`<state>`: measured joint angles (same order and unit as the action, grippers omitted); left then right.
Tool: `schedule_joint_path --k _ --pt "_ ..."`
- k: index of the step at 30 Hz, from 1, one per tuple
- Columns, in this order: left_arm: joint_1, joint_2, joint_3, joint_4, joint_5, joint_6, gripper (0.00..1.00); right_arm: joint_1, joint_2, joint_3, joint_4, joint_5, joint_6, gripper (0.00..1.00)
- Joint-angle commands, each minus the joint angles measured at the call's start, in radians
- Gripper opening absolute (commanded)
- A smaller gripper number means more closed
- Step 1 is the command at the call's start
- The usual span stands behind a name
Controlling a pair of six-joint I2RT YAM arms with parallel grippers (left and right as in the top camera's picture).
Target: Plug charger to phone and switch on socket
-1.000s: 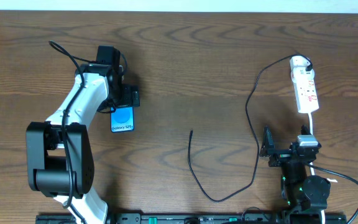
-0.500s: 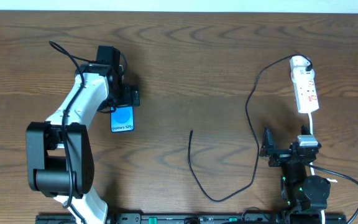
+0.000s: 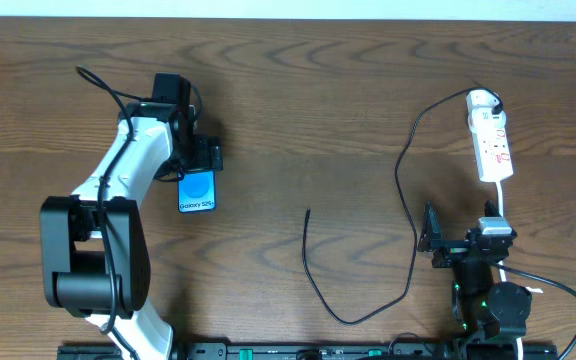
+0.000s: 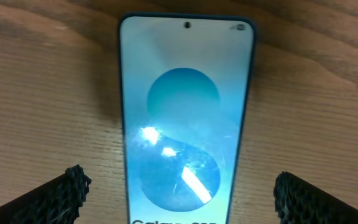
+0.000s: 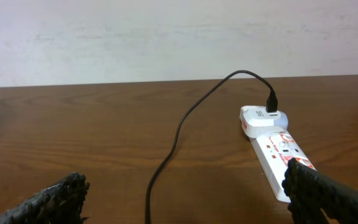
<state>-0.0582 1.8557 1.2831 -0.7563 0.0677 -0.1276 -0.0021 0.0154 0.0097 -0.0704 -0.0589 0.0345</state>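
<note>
Blue-screened phone (image 4: 185, 118) lies between the spread left fingers (image 4: 50, 198), touching neither.

Left hand (image 3: 200, 160) at phone (image 3: 197, 192) far end; charger cable (image 3: 305, 245) loose at centre; socket (image 3: 491, 140) far right

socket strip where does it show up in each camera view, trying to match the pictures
Overhead: the socket lies at the upper right, lengthwise up the picture.
Right wrist: the socket is right of centre, running to the lower right.
Left wrist: not in it; only the phone on the wood.
Shared landmark: the black charger cable, plugged in at the strip's far end.
</note>
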Motion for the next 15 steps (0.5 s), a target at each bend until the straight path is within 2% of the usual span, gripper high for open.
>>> schedule_joint_path --k 1,15 --pt "0.017 0.015 0.001 -0.013 -0.02 0.004 0.98 0.006 -0.003 -0.004 -0.002 0.004 0.01 0.99" --pt "0.018 0.017 0.027 -0.035 -0.017 0.012 0.98 0.006 -0.003 -0.004 -0.002 0.004 0.01 0.99"
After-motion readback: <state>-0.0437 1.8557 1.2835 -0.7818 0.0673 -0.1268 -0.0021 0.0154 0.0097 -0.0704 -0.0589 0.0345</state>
